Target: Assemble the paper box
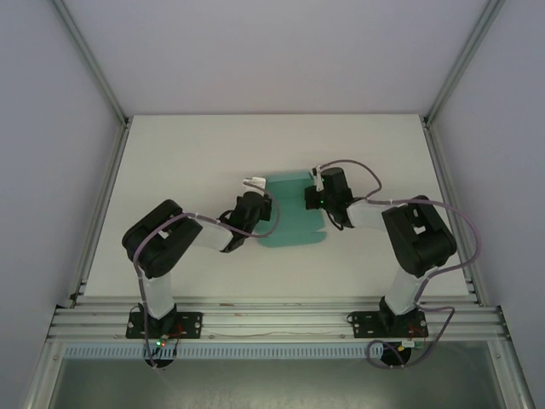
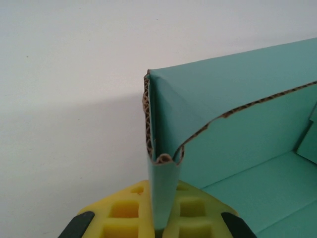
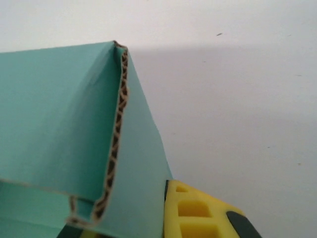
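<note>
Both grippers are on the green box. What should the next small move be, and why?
Probably slide the right gripper a little along its wall, pressing the fold flat, while the left gripper holds. Both are shut on opposite side walls of the paper box, each wall doubled over, but the folded flap at the right one looks curled and not seated.

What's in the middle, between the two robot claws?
The green paper box sits between the left claw and the right claw, as the top camera shows.

The paper box is teal with brown corrugated edges.
</note>
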`<state>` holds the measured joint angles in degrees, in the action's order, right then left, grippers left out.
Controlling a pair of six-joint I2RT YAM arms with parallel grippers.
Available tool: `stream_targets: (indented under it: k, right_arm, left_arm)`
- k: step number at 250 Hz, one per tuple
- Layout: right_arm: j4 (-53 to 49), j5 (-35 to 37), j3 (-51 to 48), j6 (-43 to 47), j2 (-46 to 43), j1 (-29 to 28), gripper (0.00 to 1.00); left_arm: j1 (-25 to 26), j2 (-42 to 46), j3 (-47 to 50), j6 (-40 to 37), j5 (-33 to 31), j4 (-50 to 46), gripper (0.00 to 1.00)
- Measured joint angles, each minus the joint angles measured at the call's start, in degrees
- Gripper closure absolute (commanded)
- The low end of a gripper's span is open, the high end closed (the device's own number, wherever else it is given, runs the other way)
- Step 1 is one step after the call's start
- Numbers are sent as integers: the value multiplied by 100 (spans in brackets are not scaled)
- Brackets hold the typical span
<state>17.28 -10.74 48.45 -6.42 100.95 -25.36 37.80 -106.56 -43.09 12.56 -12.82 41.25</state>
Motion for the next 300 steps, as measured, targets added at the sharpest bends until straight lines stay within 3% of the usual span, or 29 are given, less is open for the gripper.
stream_targets:
  k: [41, 96, 128, 181, 198, 233, 300]
  right_arm:
    - [-420, 1060, 267, -505, 96, -361, 100]
    - [-2013, 2909, 1484, -1530, 739, -870, 100]
    - [-2712, 3585, 1956, -2055, 1034, -1060, 100]
    - [-2634, 3766, 1867, -2199, 1040, -1082, 100]
    - [-2367, 3751, 1716, -2037, 994, -1082, 87]
    - [-1626, 3574, 1268, -1585, 824, -1019, 80]
    - [-1093, 2734, 573, -870, 378, -732, 49]
  left_arm:
    - [37, -57, -74, 262, -98, -118, 100]
    - [72, -61, -343, 472, -59, -527, 100]
    - [79, -61, -426, 568, 37, -691, 100]
    - [83, -70, -542, 634, 142, -866, 100]
    - [83, -72, -564, 656, 142, -896, 100]
    - [83, -72, -568, 673, 136, -935, 100]
    - [81, -74, -605, 664, 17, -1058, 100]
